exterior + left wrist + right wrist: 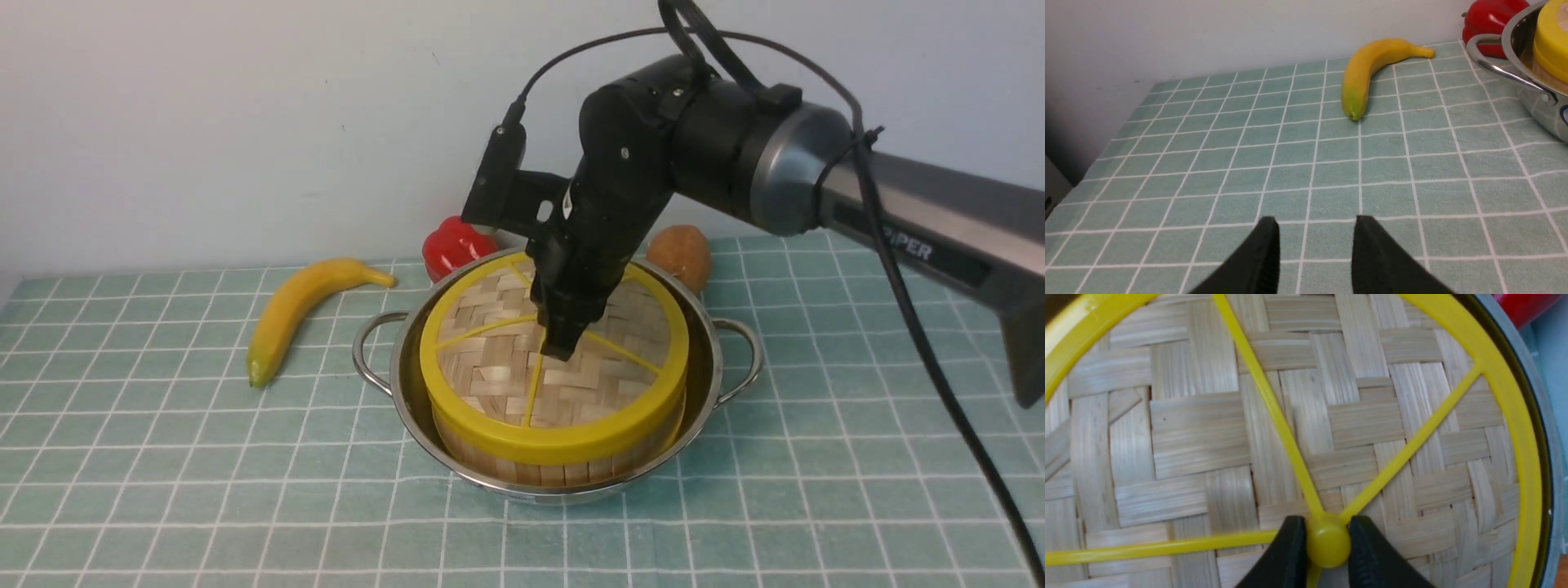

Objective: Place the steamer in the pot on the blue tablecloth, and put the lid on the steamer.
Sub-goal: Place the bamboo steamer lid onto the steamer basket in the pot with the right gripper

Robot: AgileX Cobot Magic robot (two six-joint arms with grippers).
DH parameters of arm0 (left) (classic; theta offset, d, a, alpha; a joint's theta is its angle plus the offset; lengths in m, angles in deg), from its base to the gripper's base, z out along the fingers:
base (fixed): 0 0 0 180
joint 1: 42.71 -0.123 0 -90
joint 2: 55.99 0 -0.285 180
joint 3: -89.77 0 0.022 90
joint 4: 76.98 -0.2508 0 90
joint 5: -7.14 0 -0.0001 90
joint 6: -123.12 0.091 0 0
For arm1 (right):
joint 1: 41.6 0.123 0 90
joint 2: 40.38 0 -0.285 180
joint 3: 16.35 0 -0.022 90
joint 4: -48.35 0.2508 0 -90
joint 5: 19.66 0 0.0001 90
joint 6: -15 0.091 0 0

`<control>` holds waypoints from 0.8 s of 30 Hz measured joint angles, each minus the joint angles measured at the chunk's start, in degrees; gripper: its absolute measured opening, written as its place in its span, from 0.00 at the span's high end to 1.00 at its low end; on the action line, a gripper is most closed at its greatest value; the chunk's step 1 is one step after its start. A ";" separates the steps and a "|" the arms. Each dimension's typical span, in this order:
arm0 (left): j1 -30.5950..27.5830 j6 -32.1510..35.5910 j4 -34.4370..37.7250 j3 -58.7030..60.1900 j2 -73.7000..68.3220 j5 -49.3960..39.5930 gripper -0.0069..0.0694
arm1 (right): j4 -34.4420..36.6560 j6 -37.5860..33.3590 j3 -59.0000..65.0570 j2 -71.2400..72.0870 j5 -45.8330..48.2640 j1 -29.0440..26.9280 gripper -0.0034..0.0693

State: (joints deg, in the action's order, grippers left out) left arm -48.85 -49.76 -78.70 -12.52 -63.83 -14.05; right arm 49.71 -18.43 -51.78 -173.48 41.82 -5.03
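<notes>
The shiny pot point(720, 359) stands on the blue tablecloth point(163, 457). The bamboo steamer point(555, 471) sits inside it. The woven lid point(490, 367) with its yellow rim lies on top of the steamer. My right gripper point(563, 347) points down at the lid's middle. In the right wrist view my right gripper point(1327, 539) is shut on the yellow centre knob point(1327, 544) of the lid point(1200, 433). My left gripper point(1315, 222) is open and empty low over the cloth, left of the pot point(1539, 110). It is out of the front view.
A banana point(298, 306) lies on the cloth left of the pot. A red pepper point(453, 245) and a brown round fruit point(680, 253) stand behind the pot near the wall. The right arm's cable hangs down at the right.
</notes>
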 joint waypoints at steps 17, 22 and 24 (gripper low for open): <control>0.00 0.00 0.00 0.00 0.00 0.00 0.59 | -0.72 1.11 -1.87 -0.13 0.83 -0.05 0.51; 0.00 0.00 0.00 0.00 0.00 0.00 0.59 | -3.56 4.48 -6.81 0.05 5.62 -0.05 0.34; 0.00 0.00 0.00 0.00 0.00 0.00 0.59 | -4.70 6.40 -9.38 0.75 7.64 -0.05 0.34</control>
State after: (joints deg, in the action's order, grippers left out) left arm -48.85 -49.76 -78.70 -12.52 -63.83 -14.05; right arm 45.01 -12.03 -61.16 -172.73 49.46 -5.09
